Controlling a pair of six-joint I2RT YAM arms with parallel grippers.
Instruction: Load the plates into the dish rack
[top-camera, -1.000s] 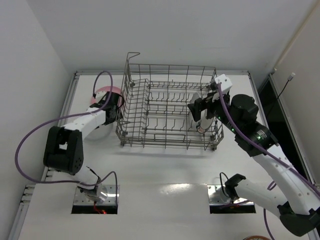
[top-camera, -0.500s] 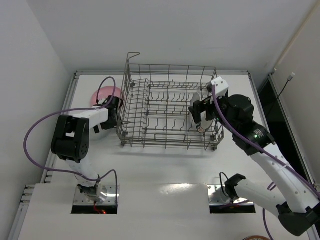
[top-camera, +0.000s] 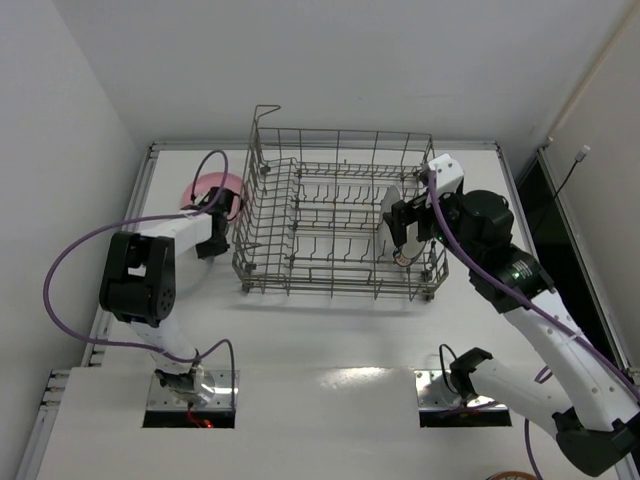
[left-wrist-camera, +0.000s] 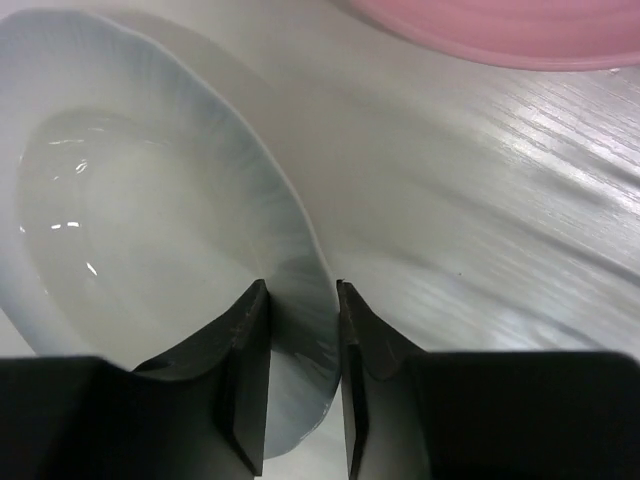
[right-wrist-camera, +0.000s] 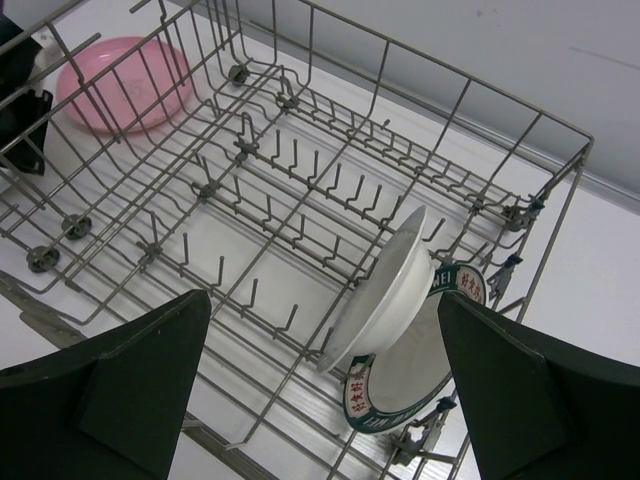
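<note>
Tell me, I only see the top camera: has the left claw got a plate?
Observer: Yes. The left claw is clamped across a white plate's rim.
Operator: What's loaded?
Observer: Two stand on edge in the rack: a plain one and a teal-rimmed one beside it.
Operator: And the other arm?
Observer: The right claw is open and empty above the rack.

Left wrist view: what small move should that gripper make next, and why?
Probably lift the white plate slightly off the table. The fingers of the left gripper sit close on either side of its rim, so it looks gripped, and it lies outside the dish rack, where two plates already stand.
</note>
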